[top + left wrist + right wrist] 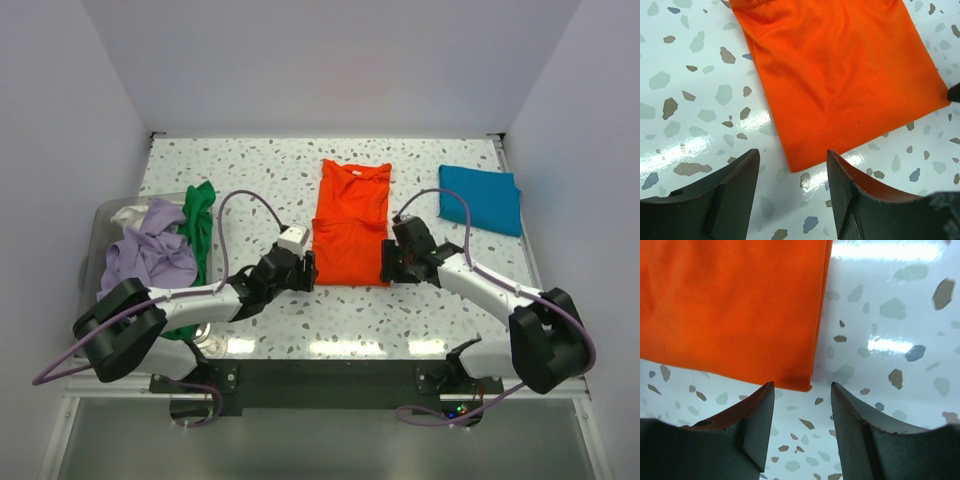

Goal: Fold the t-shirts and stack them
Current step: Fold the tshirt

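The orange t-shirt [349, 222] lies folded lengthwise on the table's middle, collar at the far end. My left gripper [309, 270] is open and empty just off its near left corner [797, 167]. My right gripper [386, 264] is open and empty just off its near right corner [805, 385]. The teal-blue t-shirt [481, 198] lies folded at the far right. The lavender t-shirt [152, 250], the green one [199, 228] and a whitish one [128, 214] are heaped at the left.
A shallow tray [98, 232] at the left table edge holds the heap of unfolded shirts. The speckled tabletop [250, 175] shows bare behind the left arm. White walls close in the table on three sides.
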Controlling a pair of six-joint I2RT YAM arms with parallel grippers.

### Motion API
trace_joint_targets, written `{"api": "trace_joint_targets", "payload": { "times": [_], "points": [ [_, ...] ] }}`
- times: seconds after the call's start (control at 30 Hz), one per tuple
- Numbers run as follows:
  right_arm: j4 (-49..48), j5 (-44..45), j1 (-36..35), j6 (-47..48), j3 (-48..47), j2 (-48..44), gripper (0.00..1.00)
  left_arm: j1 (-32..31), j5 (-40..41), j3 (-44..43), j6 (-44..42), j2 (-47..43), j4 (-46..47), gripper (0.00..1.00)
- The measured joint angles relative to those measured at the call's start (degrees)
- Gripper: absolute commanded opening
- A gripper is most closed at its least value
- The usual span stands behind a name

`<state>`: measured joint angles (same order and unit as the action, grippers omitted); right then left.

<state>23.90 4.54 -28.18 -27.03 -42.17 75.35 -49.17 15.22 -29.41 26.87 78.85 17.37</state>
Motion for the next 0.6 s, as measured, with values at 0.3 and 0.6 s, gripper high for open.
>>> {"api": "trace_joint_targets", "payload": {
  "times": [0.3, 0.6],
  "points": [
    [-3.7, -3.1, 0.0, -1.5, 4.5, 1.6, 0.47, 1.2, -0.2, 0.0, 0.0, 0.1, -1.6, 0.61],
    [-7.2, -4.0, 0.0, -1.9, 4.7, 4.8, 0.27, 1.3, -1.2, 0.0, 0.0, 3.5, -1.7, 0.61]
  ]
}}
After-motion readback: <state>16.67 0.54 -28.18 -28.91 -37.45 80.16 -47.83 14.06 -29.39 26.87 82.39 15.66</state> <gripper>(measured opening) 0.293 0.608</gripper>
